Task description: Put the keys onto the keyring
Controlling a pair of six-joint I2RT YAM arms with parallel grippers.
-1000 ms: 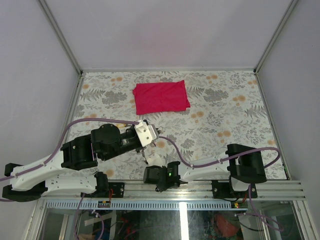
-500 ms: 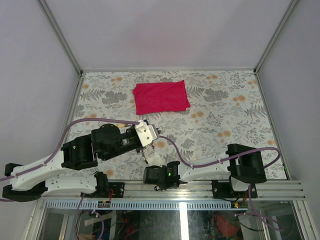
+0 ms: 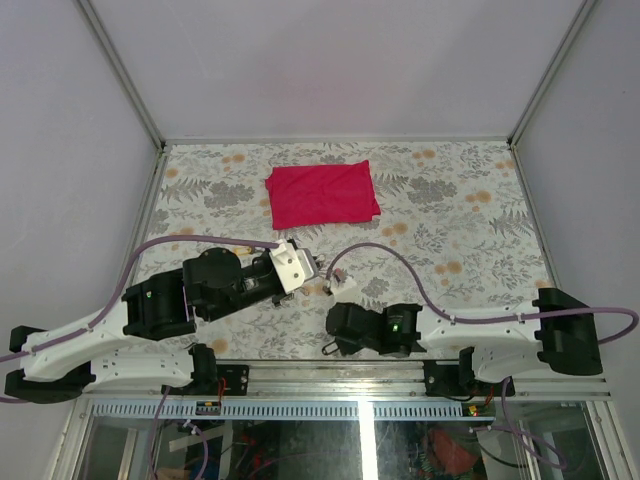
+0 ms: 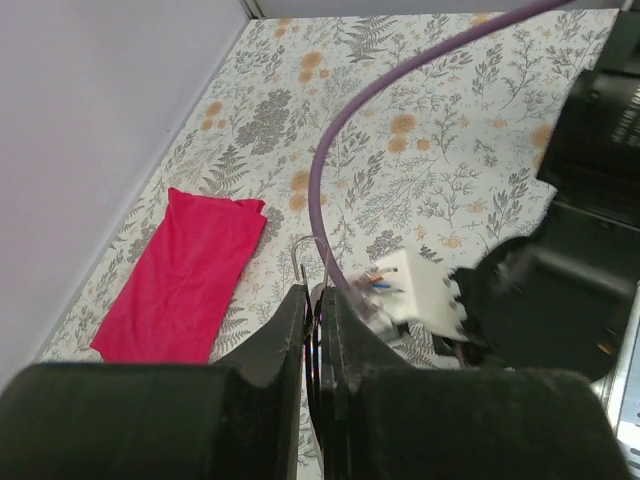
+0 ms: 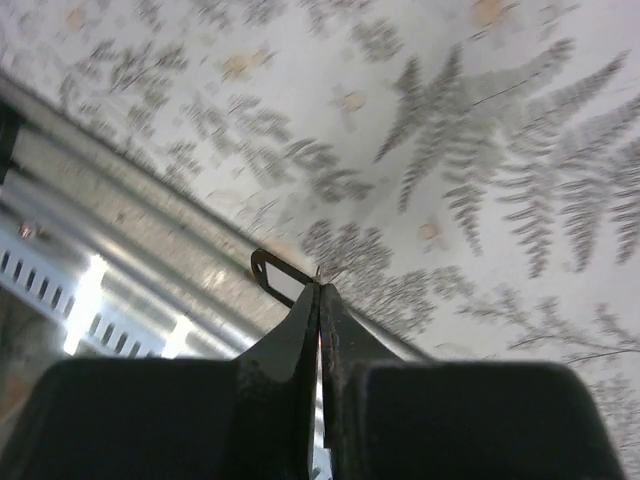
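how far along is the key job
Done: no key visibly on the ring so far. In hand: the left gripper is shut on the ring, whose wire loop sticks out past its fingertips. The right gripper is shut on a small dark key, low by the table's near edge and apart from the left. Left: bring the two together and thread that key on.
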